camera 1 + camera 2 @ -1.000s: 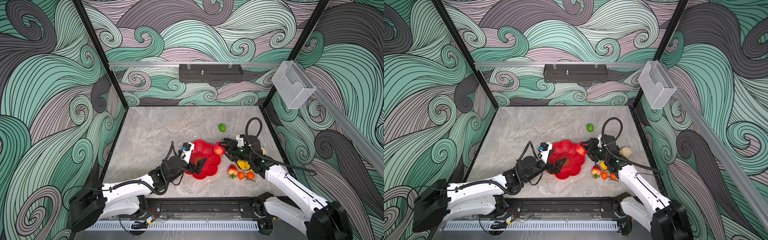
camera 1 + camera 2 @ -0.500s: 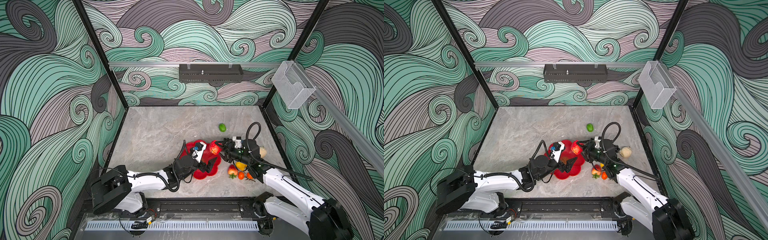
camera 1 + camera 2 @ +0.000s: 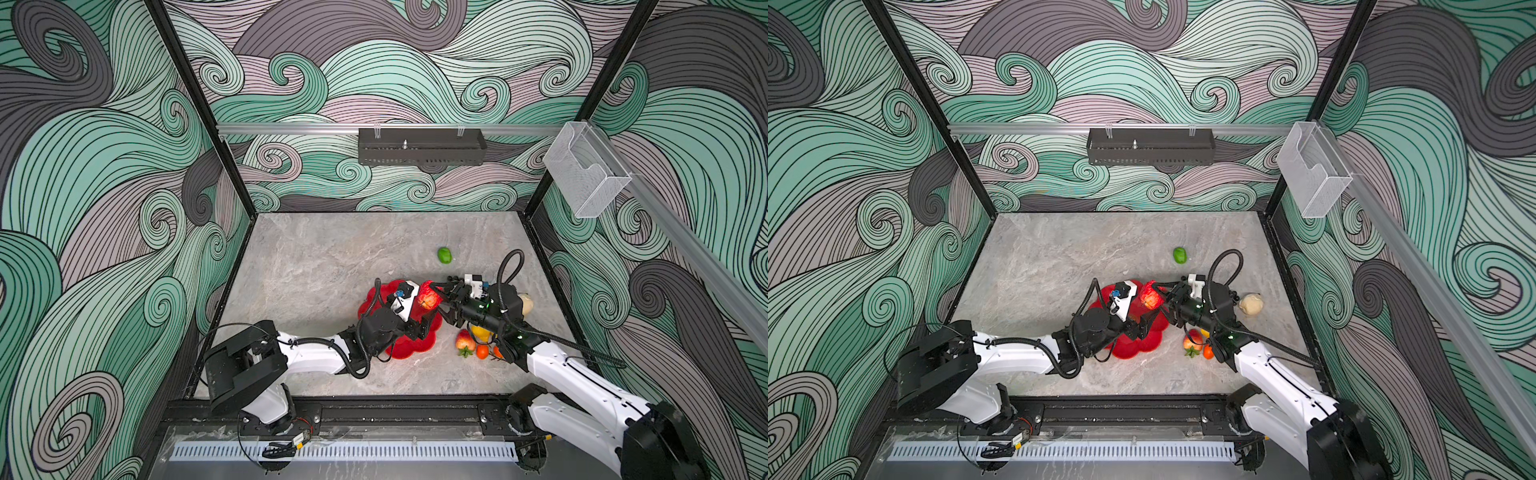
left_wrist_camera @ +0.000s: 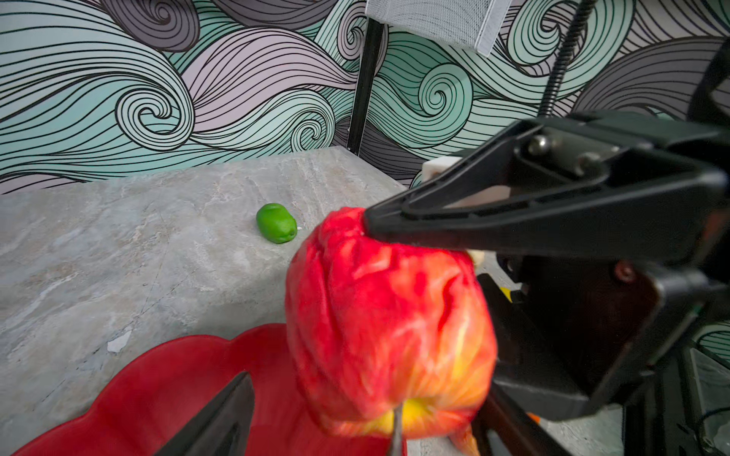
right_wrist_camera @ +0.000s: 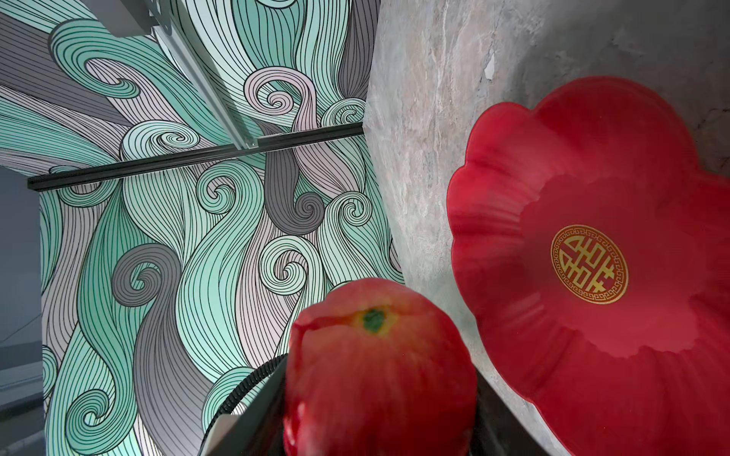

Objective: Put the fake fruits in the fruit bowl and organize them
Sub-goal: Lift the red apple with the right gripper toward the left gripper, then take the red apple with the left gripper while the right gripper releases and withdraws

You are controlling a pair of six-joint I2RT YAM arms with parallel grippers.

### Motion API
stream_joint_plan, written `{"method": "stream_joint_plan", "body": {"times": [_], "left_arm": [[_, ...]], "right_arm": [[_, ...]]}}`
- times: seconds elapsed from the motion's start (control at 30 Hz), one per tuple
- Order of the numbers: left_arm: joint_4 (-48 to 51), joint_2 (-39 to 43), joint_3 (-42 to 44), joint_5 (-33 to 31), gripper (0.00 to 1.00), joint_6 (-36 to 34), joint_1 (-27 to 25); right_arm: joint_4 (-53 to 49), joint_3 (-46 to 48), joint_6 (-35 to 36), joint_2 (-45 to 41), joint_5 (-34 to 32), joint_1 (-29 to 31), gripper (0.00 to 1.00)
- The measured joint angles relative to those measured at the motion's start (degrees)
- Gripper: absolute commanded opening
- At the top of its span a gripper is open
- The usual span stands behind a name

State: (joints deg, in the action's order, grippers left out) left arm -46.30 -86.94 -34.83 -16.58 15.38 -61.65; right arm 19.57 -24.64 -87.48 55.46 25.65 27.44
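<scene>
The red apple (image 3: 430,296) (image 3: 1151,296) hangs above the far right rim of the fruit bowl (image 3: 415,347) (image 3: 1133,347), with my right gripper (image 3: 434,297) (image 5: 379,414) shut on it. My left gripper (image 3: 422,316) (image 4: 371,395) reaches over the red scalloped bowl (image 4: 158,387). It is open, with its jaws either side of the apple's (image 4: 391,327) lower half and a gap showing at one finger (image 4: 221,418). The bowl (image 5: 592,197) holds no fruit. A green lime (image 3: 444,255) (image 4: 276,223) lies farther back on the table.
A strawberry (image 3: 464,340), a yellow lemon (image 3: 480,332) and orange tangerines (image 3: 482,352) sit under my right arm, right of the bowl. A cream piece (image 3: 1251,304) lies near the right wall. A black tray (image 3: 422,146) and a clear holder (image 3: 584,174) hang on the walls.
My left arm has stretched right across the bowl until its jaws flank the apple, and they have narrowed slightly. The right gripper has carried the apple a little left, over the rim.
</scene>
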Motion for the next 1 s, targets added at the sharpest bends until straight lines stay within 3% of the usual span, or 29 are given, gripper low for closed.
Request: {"method": "stream_joint_plan", "body": {"times": [0.23, 0.77, 0.87, 1.0], "left_arm": [[-0.07, -0.66, -0.96, -0.17, 0.8, 0.85, 0.0], [-0.44, -0.83, -2.29, 0.33, 0.59, 1.46, -0.33], [-0.42, -0.83, -2.29, 0.35, 0.56, 1.51, -0.33], [0.52, -0.81, -2.6, 0.35, 0.54, 1.36, -0.31]], "right_arm": [[0.72, 0.76, -0.04, -0.94, -0.11, 0.61, 0.56], [1.22, 1.9, -0.22, -1.77, -0.35, 1.33, 0.58], [1.22, 1.9, -0.2, -1.77, -0.33, 1.33, 0.6], [1.01, 1.9, 0.31, -1.77, -0.33, 1.33, 0.74]]}}
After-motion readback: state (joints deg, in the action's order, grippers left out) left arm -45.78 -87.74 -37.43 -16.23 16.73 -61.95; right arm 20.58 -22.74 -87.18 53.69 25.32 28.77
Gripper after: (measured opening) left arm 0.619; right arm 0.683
